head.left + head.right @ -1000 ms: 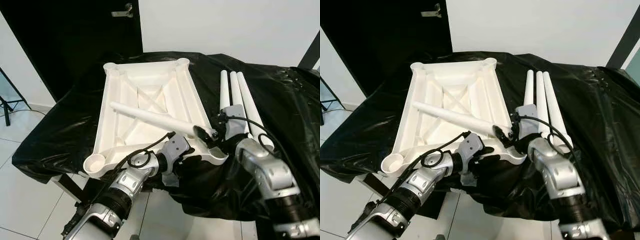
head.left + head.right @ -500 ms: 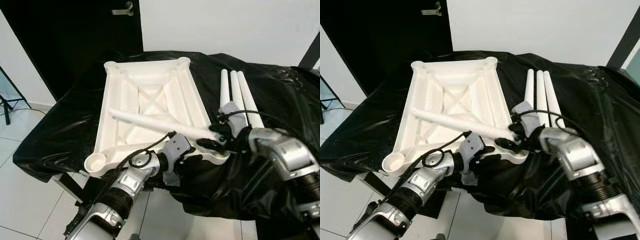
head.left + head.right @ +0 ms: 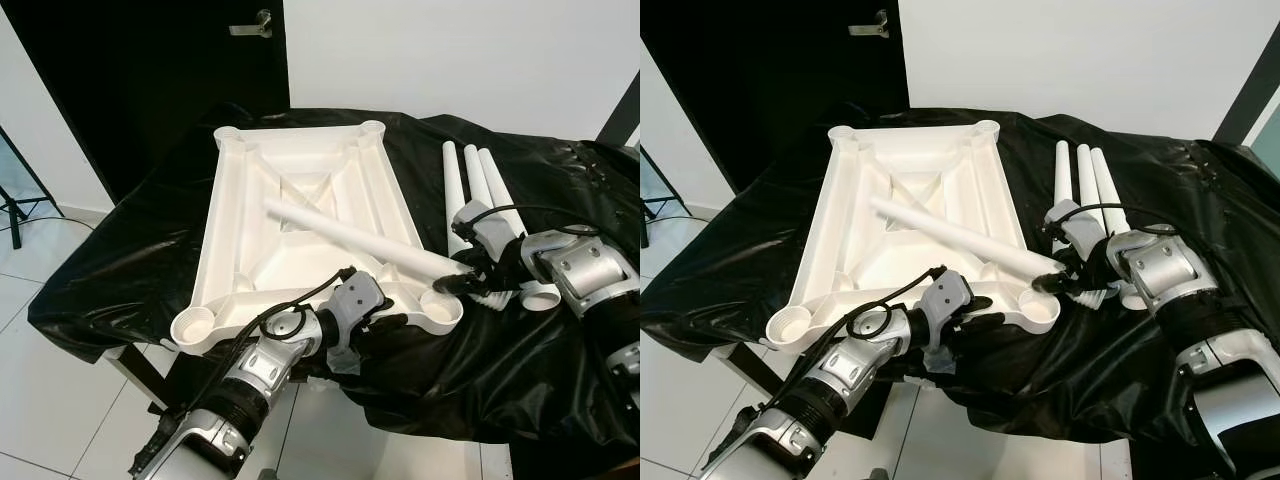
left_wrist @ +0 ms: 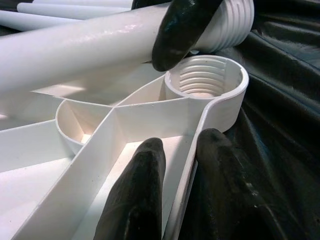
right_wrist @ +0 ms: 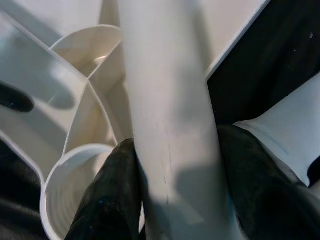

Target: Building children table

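A white tabletop (image 3: 300, 230) lay upside down on a bench (image 3: 120, 270) draped in black sheeting, its ribbed underside up and a round socket at each corner. The right pincer (image 3: 462, 283) was clamped on the threaded end of a white leg (image 3: 350, 237) — the leg slanted across the tabletop's underside, its held end just above the near right socket (image 4: 205, 82) (whose inner thread showed in the left wrist view) and not yet in it. The left pincer (image 3: 978, 318) gripped the tabletop's near rim beside that socket, one finger (image 4: 137, 195) inside the rim and the other outside. Three more legs (image 3: 470, 190) lay side by side on the sheeting to the right of the tabletop. Behind the bench stood a black door (image 3: 140, 60) and a white wall (image 3: 450, 50).
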`<state>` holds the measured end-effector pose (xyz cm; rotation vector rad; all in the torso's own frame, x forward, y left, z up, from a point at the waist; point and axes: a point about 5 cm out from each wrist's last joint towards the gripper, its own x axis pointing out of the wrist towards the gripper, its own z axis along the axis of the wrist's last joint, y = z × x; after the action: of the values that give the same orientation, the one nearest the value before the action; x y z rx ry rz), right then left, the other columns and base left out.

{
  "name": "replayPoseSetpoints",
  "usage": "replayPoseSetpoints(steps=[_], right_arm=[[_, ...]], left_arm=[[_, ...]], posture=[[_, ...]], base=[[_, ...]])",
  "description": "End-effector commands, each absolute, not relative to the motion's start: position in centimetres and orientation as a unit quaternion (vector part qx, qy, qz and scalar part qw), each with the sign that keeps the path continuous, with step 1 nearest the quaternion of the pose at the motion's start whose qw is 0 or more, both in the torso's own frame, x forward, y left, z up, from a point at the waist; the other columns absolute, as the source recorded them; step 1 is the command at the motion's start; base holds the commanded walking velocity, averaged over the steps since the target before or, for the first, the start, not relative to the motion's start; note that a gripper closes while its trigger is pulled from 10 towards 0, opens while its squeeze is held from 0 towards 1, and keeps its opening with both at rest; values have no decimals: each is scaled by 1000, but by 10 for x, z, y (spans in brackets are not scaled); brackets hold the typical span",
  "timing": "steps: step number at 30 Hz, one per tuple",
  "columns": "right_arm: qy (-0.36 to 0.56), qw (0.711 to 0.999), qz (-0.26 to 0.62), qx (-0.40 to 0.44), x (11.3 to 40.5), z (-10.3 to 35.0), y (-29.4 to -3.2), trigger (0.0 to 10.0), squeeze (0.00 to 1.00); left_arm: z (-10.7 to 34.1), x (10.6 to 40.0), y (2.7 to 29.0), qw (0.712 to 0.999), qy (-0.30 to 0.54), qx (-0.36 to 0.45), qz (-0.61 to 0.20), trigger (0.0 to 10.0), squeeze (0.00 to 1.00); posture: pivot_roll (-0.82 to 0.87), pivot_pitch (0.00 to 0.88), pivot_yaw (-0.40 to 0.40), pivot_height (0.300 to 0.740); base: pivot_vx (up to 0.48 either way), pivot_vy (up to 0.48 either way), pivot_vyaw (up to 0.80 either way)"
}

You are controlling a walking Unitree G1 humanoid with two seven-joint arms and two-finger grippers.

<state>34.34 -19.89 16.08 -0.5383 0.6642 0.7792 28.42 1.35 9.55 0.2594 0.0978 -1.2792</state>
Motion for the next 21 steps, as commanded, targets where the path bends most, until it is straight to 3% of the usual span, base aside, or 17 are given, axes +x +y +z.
replayPoseSetpoints(steps=[1, 8, 14, 15, 21], right_arm=[[335, 834, 361, -248, 343, 147, -197, 0, 0], [304, 858, 357, -209, 350, 145, -184, 0, 0], [223, 900, 325, -186, 354, 149, -174, 0, 0], [185, 914, 310, -183, 352, 150, -169, 0, 0], [116, 933, 293, -172, 335, 146, -150, 0, 0]], left_arm=[[81, 272, 7, 772, 73, 126, -619, 10000, 0], [79, 271, 9, 774, 73, 126, -616, 10000, 0], [82, 273, 8, 774, 67, 127, -616, 10000, 0], [84, 273, 7, 776, 61, 121, -616, 10000, 0], [95, 277, 5, 783, 31, 93, -614, 10000, 0]], posture=[[190, 0, -35, 740], [190, 0, -29, 740], [178, 0, -20, 740], [169, 0, -13, 740], [156, 0, -2, 740]], base=[[0, 0, 0], [0, 0, 0], [0, 0, 0], [0, 0, 0], [0, 0, 0]])
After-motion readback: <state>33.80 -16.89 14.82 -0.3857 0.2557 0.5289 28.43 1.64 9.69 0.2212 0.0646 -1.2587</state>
